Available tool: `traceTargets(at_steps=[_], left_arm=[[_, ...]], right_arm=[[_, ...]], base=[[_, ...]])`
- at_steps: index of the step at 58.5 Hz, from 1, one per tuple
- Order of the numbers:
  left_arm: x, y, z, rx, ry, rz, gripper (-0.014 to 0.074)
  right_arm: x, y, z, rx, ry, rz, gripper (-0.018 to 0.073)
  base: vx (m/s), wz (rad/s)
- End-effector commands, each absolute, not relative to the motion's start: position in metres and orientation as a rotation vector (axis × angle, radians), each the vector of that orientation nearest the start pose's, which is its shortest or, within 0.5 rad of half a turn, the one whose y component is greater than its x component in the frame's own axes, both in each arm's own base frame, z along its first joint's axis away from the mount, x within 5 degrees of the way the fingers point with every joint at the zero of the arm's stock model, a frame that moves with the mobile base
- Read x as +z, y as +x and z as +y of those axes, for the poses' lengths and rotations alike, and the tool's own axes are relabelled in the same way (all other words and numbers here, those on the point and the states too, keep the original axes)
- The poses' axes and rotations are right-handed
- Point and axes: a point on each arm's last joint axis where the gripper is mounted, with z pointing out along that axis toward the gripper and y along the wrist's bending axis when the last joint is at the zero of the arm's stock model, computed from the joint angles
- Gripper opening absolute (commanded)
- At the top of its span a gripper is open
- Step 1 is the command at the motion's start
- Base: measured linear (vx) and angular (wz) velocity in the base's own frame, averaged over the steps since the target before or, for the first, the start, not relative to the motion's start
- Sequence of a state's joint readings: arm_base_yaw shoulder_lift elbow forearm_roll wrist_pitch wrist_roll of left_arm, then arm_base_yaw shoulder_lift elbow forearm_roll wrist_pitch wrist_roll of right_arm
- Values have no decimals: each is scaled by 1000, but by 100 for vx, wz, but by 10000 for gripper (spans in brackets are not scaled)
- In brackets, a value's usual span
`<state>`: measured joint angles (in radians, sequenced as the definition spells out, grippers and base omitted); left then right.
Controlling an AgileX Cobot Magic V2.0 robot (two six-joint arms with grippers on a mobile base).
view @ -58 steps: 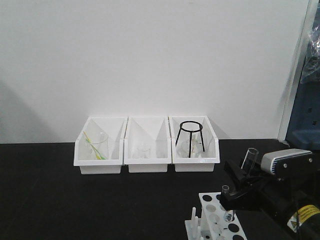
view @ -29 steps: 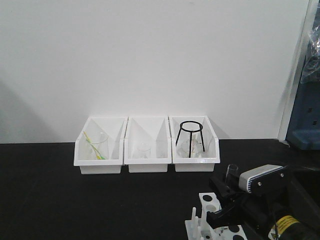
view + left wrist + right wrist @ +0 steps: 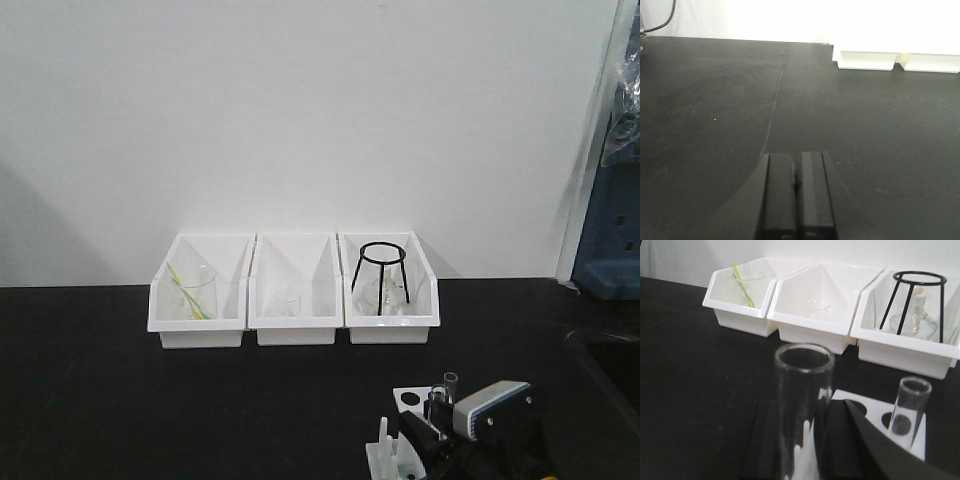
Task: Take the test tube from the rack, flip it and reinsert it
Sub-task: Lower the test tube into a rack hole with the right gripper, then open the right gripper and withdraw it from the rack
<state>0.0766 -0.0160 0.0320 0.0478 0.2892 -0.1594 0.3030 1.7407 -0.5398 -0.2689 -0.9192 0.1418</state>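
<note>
My right arm is low at the near right of the table (image 3: pixel 150 400), its grey wrist camera housing (image 3: pixel 492 408) tipped up toward the back wall, and my right gripper (image 3: pixel 802 440) reaches forward over the near end of the rack (image 3: pixel 410 400). Its dark fingers (image 3: pixel 762 440) close in on both sides of a clear test tube (image 3: pixel 803 405), so I have that tube pinched between them. The tube stands upright, long axis vertical, open mouth up, directly in front of my wrist camera; its lower end runs out of view, so I cannot tell whether it sits in a hole. Just beyond my fingertips and to their right, a second tube (image 3: pixel 910 410) stands upright in a hole of the rack's white top plate, mouth up as well, with an open round hole beside it. In the front view the rack shows only its far edge with one hole and two upright pegs (image 3: pixel 386 432) to the left of my gripper. Well beyond my fingertips a row of three white bins (image 3: pixel 810 310) sits against the wall: the left one has a beaker with yellow-green sticks (image 3: pixel 742 287), the right one a black wire tripod stand (image 3: pixel 917 297). My left gripper (image 3: pixel 796 195) hovers over bare black table away from the rack, its two fingers pressed together with nothing between them.
</note>
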Motion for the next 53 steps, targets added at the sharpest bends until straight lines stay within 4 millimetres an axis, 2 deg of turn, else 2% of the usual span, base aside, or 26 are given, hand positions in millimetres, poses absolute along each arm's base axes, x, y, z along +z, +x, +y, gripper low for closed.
traceTargets(at_steps=[1, 10, 23, 29, 44, 48, 53], left_arm=[[186, 55, 5, -28, -164, 1683, -6], [186, 55, 5, -28, -164, 1683, -6], [186, 55, 5, -28, -164, 1683, -6], [186, 55, 5, -28, -164, 1683, -6], [186, 55, 5, -28, -164, 1683, -6], [186, 55, 5, -28, -164, 1683, -6], [186, 55, 5, -28, -164, 1683, -6]], right_arm=[[174, 283, 110, 410, -440, 1579, 8], [162, 283, 111, 409, -455, 1595, 13], [162, 283, 111, 409, -455, 1597, 76], [162, 283, 111, 409, -455, 1595, 163], [169, 282, 110, 408, -451, 1572, 468], [178, 281, 110, 403, -450, 1551, 522], [190, 278, 108, 385, -453, 1553, 545]], base=[[0, 0], [0, 0], [0, 0], [0, 0], [0, 0], [0, 0], [0, 0]])
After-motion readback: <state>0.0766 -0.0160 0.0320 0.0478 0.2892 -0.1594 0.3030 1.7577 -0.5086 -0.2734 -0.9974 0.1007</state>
